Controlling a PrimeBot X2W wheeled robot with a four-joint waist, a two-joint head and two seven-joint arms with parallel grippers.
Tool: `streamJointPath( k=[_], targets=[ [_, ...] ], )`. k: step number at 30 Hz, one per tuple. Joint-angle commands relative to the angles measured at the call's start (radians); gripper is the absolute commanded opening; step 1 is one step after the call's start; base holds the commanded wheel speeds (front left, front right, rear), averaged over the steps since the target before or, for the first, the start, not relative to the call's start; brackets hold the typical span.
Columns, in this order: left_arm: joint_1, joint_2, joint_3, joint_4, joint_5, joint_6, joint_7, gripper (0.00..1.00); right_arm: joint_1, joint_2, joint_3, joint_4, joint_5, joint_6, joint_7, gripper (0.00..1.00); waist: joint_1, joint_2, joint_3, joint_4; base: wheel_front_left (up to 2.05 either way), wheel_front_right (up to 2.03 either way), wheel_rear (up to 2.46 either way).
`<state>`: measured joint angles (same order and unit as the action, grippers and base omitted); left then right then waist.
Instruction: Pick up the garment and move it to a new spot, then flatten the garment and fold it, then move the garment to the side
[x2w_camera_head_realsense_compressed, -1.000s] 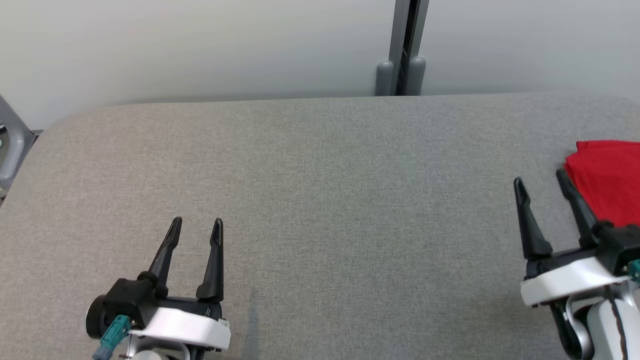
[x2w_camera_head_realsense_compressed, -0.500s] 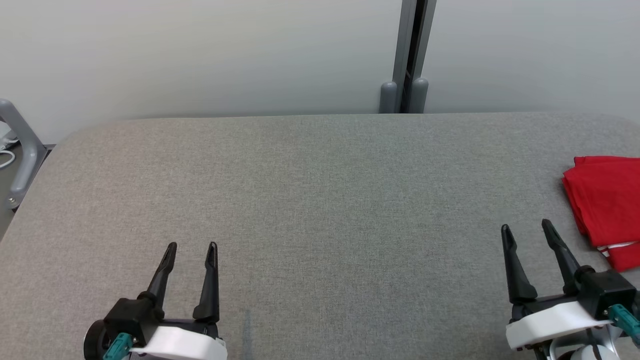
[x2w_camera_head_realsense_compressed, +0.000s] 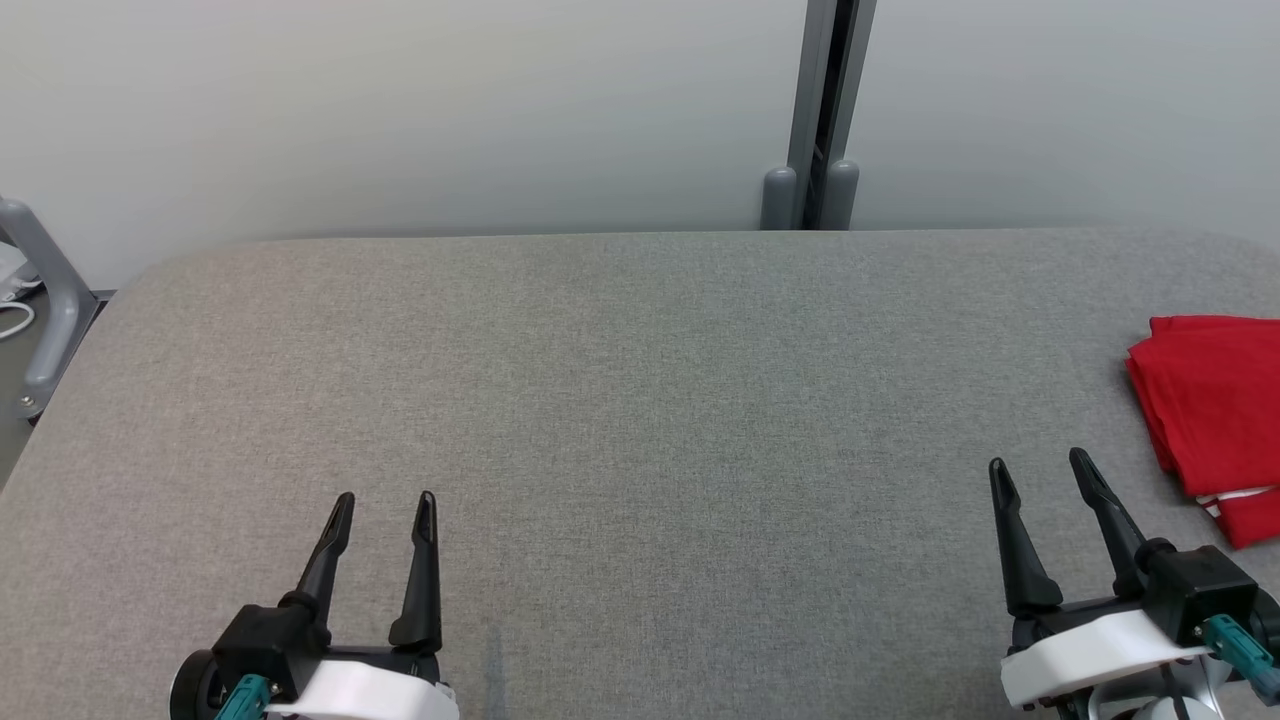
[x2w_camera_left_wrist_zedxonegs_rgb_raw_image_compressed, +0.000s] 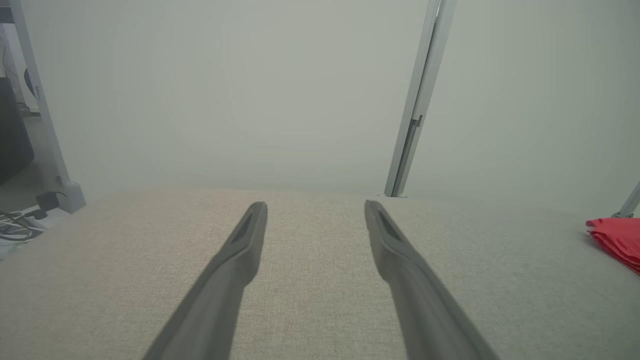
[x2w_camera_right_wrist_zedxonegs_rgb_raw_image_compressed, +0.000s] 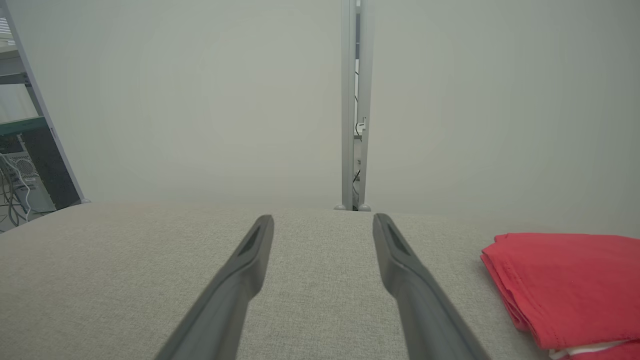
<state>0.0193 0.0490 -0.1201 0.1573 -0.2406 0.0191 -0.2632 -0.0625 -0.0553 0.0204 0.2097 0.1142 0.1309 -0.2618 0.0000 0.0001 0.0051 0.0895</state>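
Observation:
The garment (x2w_camera_head_realsense_compressed: 1215, 400) lies folded in a neat red stack at the far right of the grey table (x2w_camera_head_realsense_compressed: 640, 380), with a strip of white trim at its near edge. It also appears in the right wrist view as the garment (x2w_camera_right_wrist_zedxonegs_rgb_raw_image_compressed: 565, 285) and, small, in the left wrist view as the garment (x2w_camera_left_wrist_zedxonegs_rgb_raw_image_compressed: 617, 237). My right gripper (x2w_camera_head_realsense_compressed: 1038, 461) is open and empty, just left of and nearer than the stack, not touching it; its fingers (x2w_camera_right_wrist_zedxonegs_rgb_raw_image_compressed: 323, 218) point at the far wall. My left gripper (x2w_camera_head_realsense_compressed: 386, 497) is open and empty at the near left, over bare cloth (x2w_camera_left_wrist_zedxonegs_rgb_raw_image_compressed: 315, 205).
A grey upright post (x2w_camera_head_realsense_compressed: 815, 110) stands behind the table's far edge against a pale wall. A grey metal frame (x2w_camera_head_realsense_compressed: 45, 290) and cables sit off the table's left end. The padded table surface stretches wide between my two grippers.
The head camera has tilted, shifting the whole picture down. My right gripper has drawn back from the garment's left edge, toward me. Both grippers stayed open.

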Motion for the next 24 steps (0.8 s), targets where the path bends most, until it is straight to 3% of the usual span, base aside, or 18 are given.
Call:
streamJointPath(
  k=[1, 24],
  targets=[
    [0.008, 0.004, -0.001, -0.003, -0.001, 0.007, -0.001, 1.0, 0.004, 0.0, 0.001, 0.003, 0.002, 0.0, -0.004, 1.0, 0.0, -0.0001, 0.0, 0.0, 0.0, 0.0, 0.0],
    [-0.006, 0.004, 0.001, 0.008, 0.018, 0.034, -0.001, 1.0, -0.016, 0.001, 0.028, 0.01, -0.002, 0.0, -0.004, 1.0, 0.0, -0.0001, 0.022, 0.004, 0.0, 0.0, 0.0]
  ],
)
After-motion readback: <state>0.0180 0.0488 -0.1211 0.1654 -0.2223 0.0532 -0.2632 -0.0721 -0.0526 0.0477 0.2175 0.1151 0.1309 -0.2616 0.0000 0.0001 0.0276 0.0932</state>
